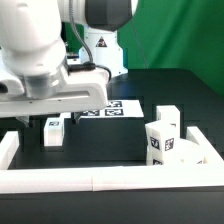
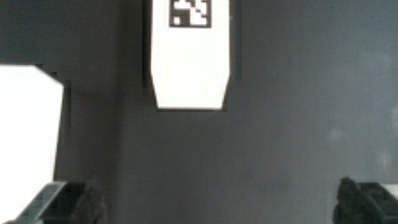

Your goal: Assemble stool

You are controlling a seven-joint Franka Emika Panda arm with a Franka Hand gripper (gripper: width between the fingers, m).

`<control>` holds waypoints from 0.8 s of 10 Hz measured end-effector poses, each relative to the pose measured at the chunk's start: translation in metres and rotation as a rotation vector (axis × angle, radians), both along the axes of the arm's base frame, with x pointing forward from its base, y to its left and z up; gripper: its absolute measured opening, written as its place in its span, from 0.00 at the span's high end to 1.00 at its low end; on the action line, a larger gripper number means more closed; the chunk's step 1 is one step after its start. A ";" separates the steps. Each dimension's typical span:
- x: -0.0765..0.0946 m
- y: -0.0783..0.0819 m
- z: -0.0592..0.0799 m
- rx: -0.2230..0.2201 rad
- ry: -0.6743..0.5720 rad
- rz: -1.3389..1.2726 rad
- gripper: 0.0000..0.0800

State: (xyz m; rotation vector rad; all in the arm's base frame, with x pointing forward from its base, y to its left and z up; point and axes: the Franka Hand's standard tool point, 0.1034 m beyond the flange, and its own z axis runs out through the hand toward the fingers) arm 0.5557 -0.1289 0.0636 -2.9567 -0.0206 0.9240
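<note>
One white leg (image 1: 53,130) with a square tag lies on the dark table toward the exterior view's left, under my hand. In the wrist view the same leg (image 2: 191,55) lies lengthwise ahead of the fingers, with its tag at the far end. My gripper (image 2: 214,205) is open above the table; both dark fingertips (image 2: 63,205) stand wide apart with only bare table between them. From outside, the gripper (image 1: 48,115) hangs just over the leg without touching it. The round seat (image 1: 188,153) sits at the right, with two tagged legs (image 1: 160,140) upright beside or on it.
White border rails run along the front (image 1: 100,180), the left (image 1: 8,150) and the right (image 1: 207,145). The marker board (image 1: 110,108) lies flat behind the leg. A white shape (image 2: 27,110) shows at the edge of the wrist view; I cannot tell what it is.
</note>
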 end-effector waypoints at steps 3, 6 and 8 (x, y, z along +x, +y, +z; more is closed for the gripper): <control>-0.011 0.001 -0.004 0.006 0.201 -0.004 0.19; -0.033 0.000 -0.012 0.029 0.350 -0.034 0.19; -0.037 0.001 -0.035 0.018 0.344 -0.029 0.19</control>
